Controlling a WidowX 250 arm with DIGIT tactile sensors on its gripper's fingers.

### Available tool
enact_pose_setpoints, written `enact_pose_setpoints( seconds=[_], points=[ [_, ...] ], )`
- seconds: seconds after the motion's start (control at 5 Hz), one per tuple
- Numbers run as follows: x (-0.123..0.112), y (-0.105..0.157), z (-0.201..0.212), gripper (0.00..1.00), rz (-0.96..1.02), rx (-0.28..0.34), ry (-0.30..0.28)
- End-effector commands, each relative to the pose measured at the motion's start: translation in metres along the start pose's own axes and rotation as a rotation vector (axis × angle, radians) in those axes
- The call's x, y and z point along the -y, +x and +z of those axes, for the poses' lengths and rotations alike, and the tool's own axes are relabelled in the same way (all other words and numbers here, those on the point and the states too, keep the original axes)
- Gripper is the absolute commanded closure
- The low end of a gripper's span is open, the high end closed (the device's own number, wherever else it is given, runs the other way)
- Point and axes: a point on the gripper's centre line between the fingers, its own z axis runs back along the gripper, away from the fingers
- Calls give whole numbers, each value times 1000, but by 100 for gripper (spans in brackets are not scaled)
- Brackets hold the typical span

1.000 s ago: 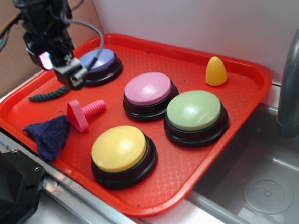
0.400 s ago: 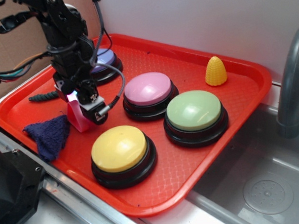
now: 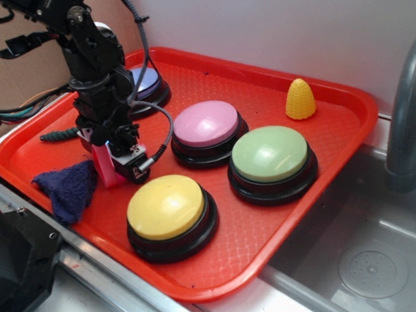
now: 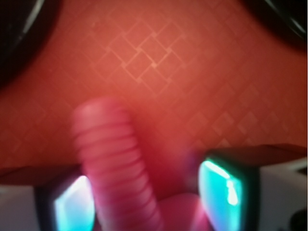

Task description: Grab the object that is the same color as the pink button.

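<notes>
**Straddling the pink bolt on the red tray**

Seen from the exterior view, the gripper (image 3: 116,158) is down at the red tray (image 3: 269,230), its black body covering most of the pink bolt (image 3: 103,166). Only the bolt's flat head shows, at the gripper's left side, just beside the dark blue cloth (image 3: 65,189). The pink button (image 3: 206,124) sits near on the right, the yellow button (image 3: 169,206) in front, the green button (image 3: 270,153) beyond that. The purple-blue button (image 3: 143,82) is half hidden behind the arm. A dark green rope piece (image 3: 58,135) lies at the tray's left edge, and the yellow corn-shaped cone (image 3: 300,99) stands well apart at the far side. A grey faucet (image 3: 407,115) rises over the sink (image 3: 370,259) on the right. No writing can be read.

From the wrist view, blurred, the bolt's (image 4: 118,168) ridged shaft runs up between the two fingers (image 4: 70,207), which glow cyan. The left pad is touching or nearly touching the shaft; the right pad stands apart from it, so the jaws are spread and not clamped. The tray's (image 4: 154,57) diamond pattern fills the background, with black button bases at both upper corners. This view alone shows the shaft between the fingers; the exterior shows more of the head and the neighbours.
</notes>
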Motion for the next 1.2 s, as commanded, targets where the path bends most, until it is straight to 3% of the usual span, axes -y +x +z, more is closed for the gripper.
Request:
enact_pose_setpoints(
  seconds=[0.0, 0.4, 0.8, 1.0],
  points=[
    [-8, 0, 13, 100, 17, 15, 6],
    [-14, 9, 72, 100, 78, 40, 34],
    [-13, 14, 164, 100, 100, 194, 11],
    [-20, 14, 171, 100, 108, 214, -3]
  ],
)
